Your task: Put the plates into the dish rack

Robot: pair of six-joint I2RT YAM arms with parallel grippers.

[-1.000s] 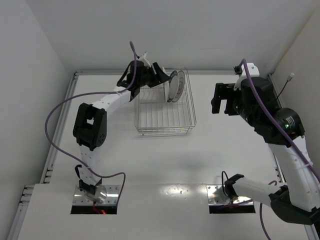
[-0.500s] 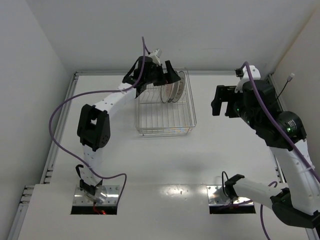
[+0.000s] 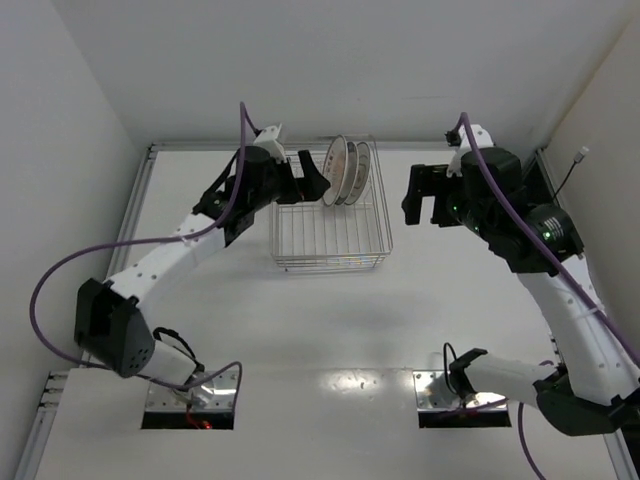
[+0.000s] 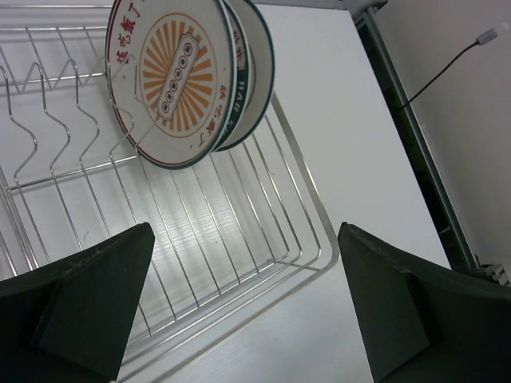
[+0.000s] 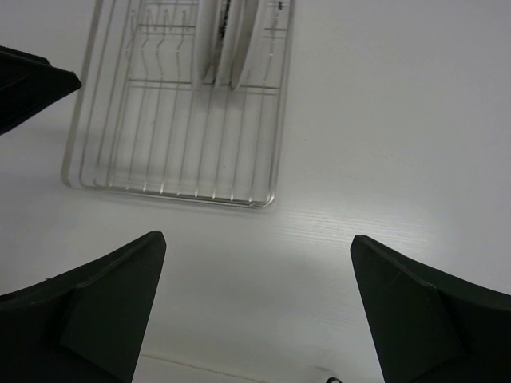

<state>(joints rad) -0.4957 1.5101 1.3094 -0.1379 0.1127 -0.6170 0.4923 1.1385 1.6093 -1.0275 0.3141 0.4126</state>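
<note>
The wire dish rack (image 3: pixel 330 238) sits on the white table (image 3: pixel 320 330).

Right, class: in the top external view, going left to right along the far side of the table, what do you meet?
left gripper → plates → right gripper

Robot lab, white-walled cell (image 3: pixel 330 60), table-mounted arms (image 3: pixel 170 255)

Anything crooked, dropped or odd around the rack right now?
Nothing stands out. The sunburst plate and the dark-rimmed plate behind it stand on edge between the dividers toward the far right corner of the dish rack, leaning slightly together. The left gripper and right gripper are open and empty.
</note>
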